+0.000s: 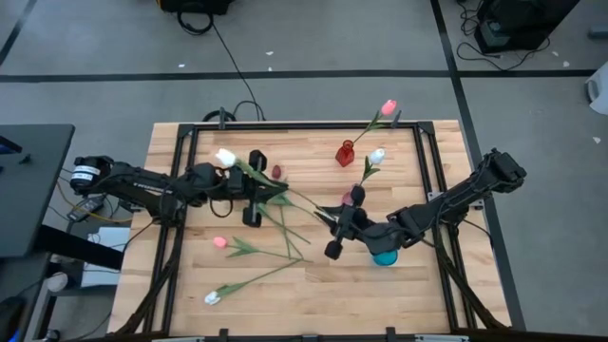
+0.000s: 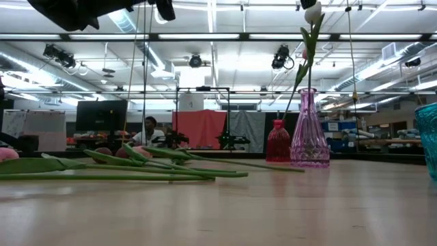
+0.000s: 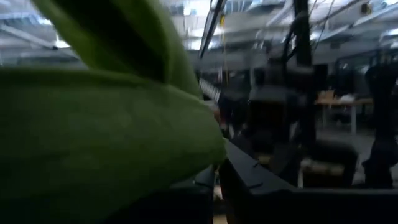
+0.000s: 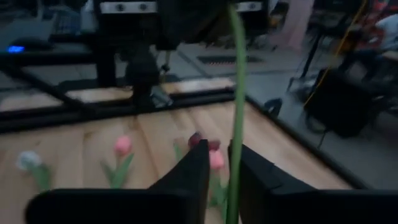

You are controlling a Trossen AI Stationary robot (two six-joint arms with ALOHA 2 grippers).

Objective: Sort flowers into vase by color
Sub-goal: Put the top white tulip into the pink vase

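A white tulip [image 1: 225, 157] with a long green stem spans both arms above the table [image 1: 313, 285]. The left gripper [image 1: 255, 188] is clamped on its stem near the head, a leaf filling its wrist view. The right gripper [image 4: 221, 177] stands slightly parted, the stem's far end passing between its fingers.

The wooden table [image 1: 313, 294] carries scattered flowers [image 1: 249, 249], a red vase [image 1: 346, 153] and a teal vase [image 1: 385, 256].

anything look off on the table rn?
One oddity: the white tulip has its stem strung between the left gripper and the right gripper. The loose flowers just lie flat.
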